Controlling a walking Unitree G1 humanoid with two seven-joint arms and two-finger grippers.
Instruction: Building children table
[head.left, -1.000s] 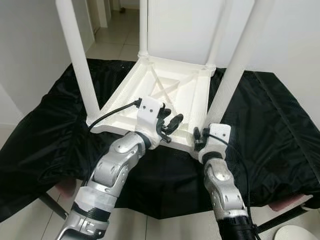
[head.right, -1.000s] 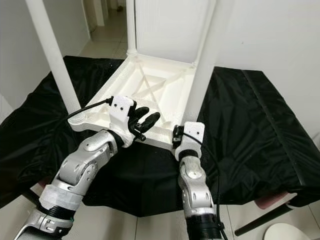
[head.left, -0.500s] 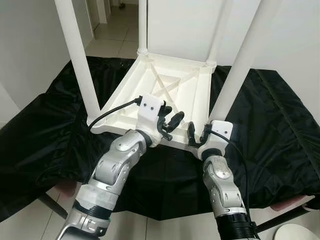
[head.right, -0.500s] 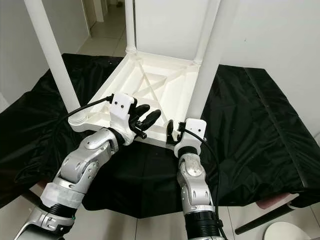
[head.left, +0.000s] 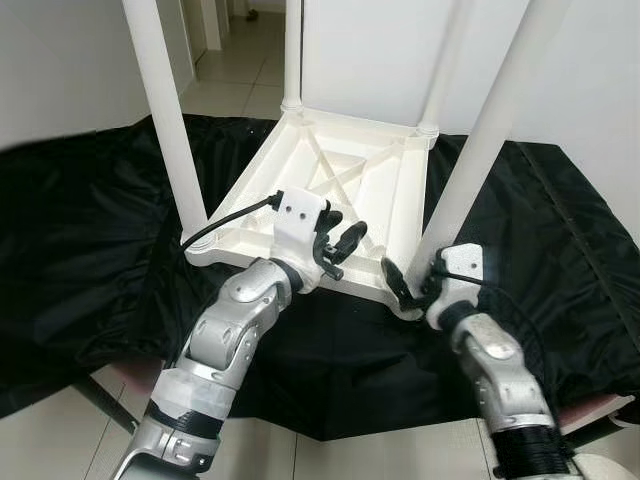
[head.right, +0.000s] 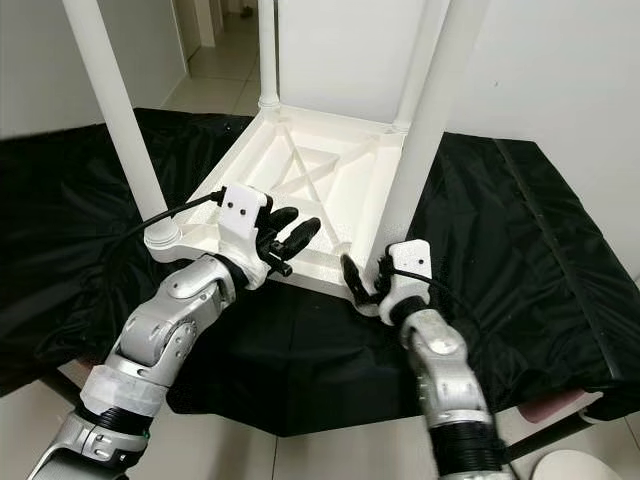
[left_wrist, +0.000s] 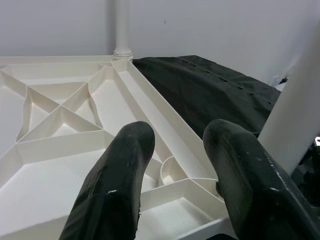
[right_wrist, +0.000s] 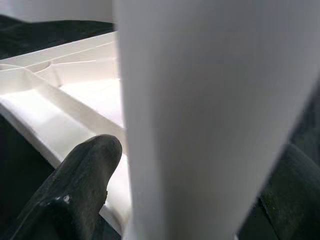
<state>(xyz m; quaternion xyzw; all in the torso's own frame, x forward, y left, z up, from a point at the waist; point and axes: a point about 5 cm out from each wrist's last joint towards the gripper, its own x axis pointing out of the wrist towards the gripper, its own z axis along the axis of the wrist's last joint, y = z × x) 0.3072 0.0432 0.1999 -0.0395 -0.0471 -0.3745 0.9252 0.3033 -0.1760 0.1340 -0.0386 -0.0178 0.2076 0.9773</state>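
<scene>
- The black-covered worktop (head.left: 560, 230) is carrying the white children's table (head.left: 340, 185), which is lying upside down at the middle of the worktop, reaching toward its near edge, with four legs standing up from its corners.
- The near-right leg (head.left: 470, 170) is rising from the corner nearest the right arm; I judge this to be the leg being seated or tightened.
- The left gripper (head.left: 338, 248) is hovering over the near rim of the ribbed underside, its fingers (left_wrist: 120, 185) spread apart and holding nothing.
- The right gripper (head.left: 415, 287) is sitting at the foot of the near-right leg, its fingers parted around the post, one on each side; whether they are touching it I cannot tell.
- Risk: a sideways push from the right gripper could be tilting the leg in its socket, or sliding the whole table on the slippery cloth, since the left gripper is not bracing it.
</scene>
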